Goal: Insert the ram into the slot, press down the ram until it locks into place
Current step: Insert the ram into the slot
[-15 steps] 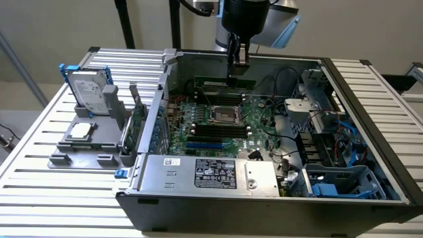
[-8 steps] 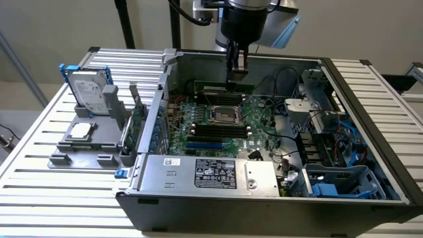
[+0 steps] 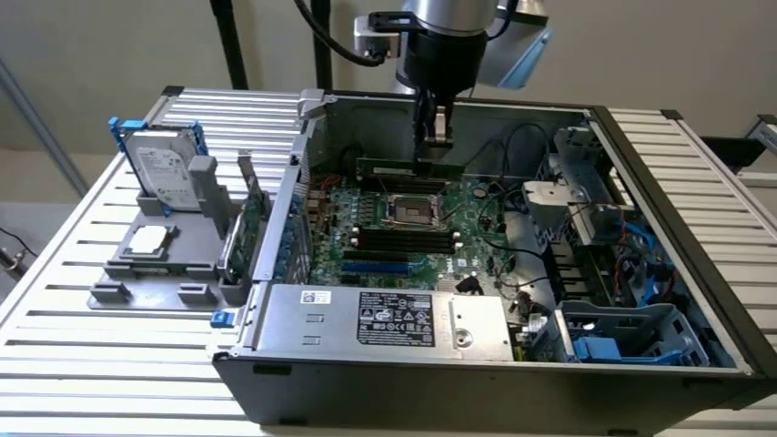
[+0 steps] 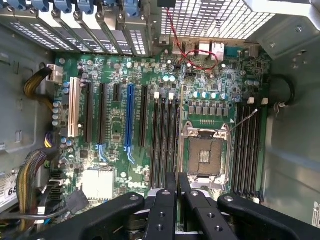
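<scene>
Leftmost in the exterior view, a grey holder (image 3: 146, 266) with a hard drive (image 3: 164, 175) stands on the slatted worktop (image 3: 73, 350). Right of it lies the open computer case (image 3: 364, 390). Inside, the fingers (image 3: 438, 127) are clenched on the ram (image 3: 388, 167). They hold it level above the motherboard, clear of the black slots (image 3: 395, 239) beside the processor socket (image 3: 407, 211).

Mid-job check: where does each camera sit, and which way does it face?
Exterior view: off the arm, raised, looking down into the open grey metal computer case; shows the black gripper shut on the thin green ram stick.
Wrist view: on the wrist, looking straight down at the green motherboard past the gripper.
Both share the square silver CPU socket.
</scene>
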You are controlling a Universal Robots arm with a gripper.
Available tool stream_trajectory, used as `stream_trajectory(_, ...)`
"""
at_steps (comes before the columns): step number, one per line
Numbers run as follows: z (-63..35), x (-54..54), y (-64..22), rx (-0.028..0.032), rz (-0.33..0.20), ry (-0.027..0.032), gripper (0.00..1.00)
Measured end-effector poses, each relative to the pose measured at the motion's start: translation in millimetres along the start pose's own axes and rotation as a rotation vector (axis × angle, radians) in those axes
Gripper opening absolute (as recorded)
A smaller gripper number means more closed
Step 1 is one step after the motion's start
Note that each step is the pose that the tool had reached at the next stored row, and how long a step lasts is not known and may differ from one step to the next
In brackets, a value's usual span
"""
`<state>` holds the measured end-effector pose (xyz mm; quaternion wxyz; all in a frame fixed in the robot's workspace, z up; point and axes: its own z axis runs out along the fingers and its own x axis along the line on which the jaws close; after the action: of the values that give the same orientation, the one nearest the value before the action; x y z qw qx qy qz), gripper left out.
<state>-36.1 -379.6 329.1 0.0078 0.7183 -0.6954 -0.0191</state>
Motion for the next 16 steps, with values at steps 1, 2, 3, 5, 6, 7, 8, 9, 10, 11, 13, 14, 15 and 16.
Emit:
stream_trajectory(1, 1.8, 0.1, 0.0, 0.0000, 0.000, 0.0001, 0.13)
stream_trajectory(2, 3.6, 0.2, -0.1, 0.0000, -0.001, 0.0001, 0.13)
stream_trajectory(3, 5.4, 0.3, -0.2, 0.0001, -0.001, -0.0001, 0.13)
stream_trajectory(5, 9.1, 0.6, -0.3, 0.0000, -0.001, 0.0001, 0.13)
stream_trajectory(6, 11.0, 0.8, -0.4, 0.0000, -0.002, 0.0000, 0.13)
stream_trajectory(7, 12.7, 1.0, -0.4, 0.0000, -0.002, 0.0001, 0.13)
stream_trajectory(8, 14.5, 1.2, -0.5, 0.0000, -0.002, 0.0001, 0.13)
stream_trajectory(9, 16.3, 1.5, -0.5, 0.0000, -0.002, 0.0001, 0.13)
stream_trajectory(10, 18.1, 1.8, -0.5, -0.0001, -0.002, 0.0002, 0.13)
stream_trajectory(11, 19.9, 2.1, -0.6, -0.0001, -0.002, 0.0002, 0.13)
stream_trajectory(13, 23.6, 2.9, -0.7, 0.0000, -0.002, 0.0001, 0.13)
stream_trajectory(14, 25.4, 3.3, -0.7, 0.0000, -0.002, 0.0000, 0.13)
stream_trajectory(15, 27.2, 3.8, -0.8, 0.0000, -0.002, 0.0001, 0.13)
stream_trajectory(16, 29.0, 4.3, -0.8, 0.0000, -0.002, 0.0001, 0.13)
